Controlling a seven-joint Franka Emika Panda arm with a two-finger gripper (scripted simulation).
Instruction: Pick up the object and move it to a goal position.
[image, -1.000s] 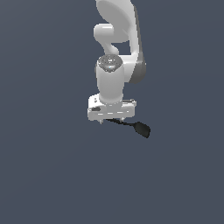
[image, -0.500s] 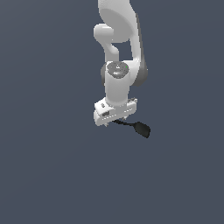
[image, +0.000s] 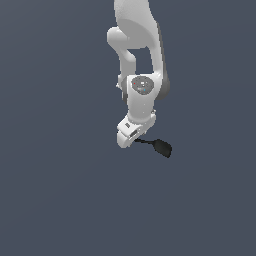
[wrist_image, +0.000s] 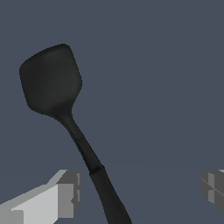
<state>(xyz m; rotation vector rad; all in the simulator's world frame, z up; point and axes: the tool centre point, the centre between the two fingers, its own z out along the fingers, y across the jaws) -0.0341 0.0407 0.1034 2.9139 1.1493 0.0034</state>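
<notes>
The object (image: 161, 147) is a small black spoon-like utensil lying on the dark grey floor. Its oval head points to the exterior view's right and its thin handle runs under the white hand. My gripper (image: 131, 140) hangs straight over the handle end, turned at an angle. In the wrist view the object (wrist_image: 52, 83) shows its wide head far from the fingers, and the handle passes between them. The gripper (wrist_image: 140, 190) is open: one grey fingertip (wrist_image: 65, 192) stands close beside the handle, the other fingertip (wrist_image: 213, 186) far off it. Neither touches it.
The floor (image: 60, 190) is a plain dark grey surface with nothing else on it. The white arm (image: 137, 55) rises from the hand toward the top of the exterior view.
The hand has twisted about its vertical axis and now sits slanted over the handle. The arm above it has shifted slightly. The object has not moved.
</notes>
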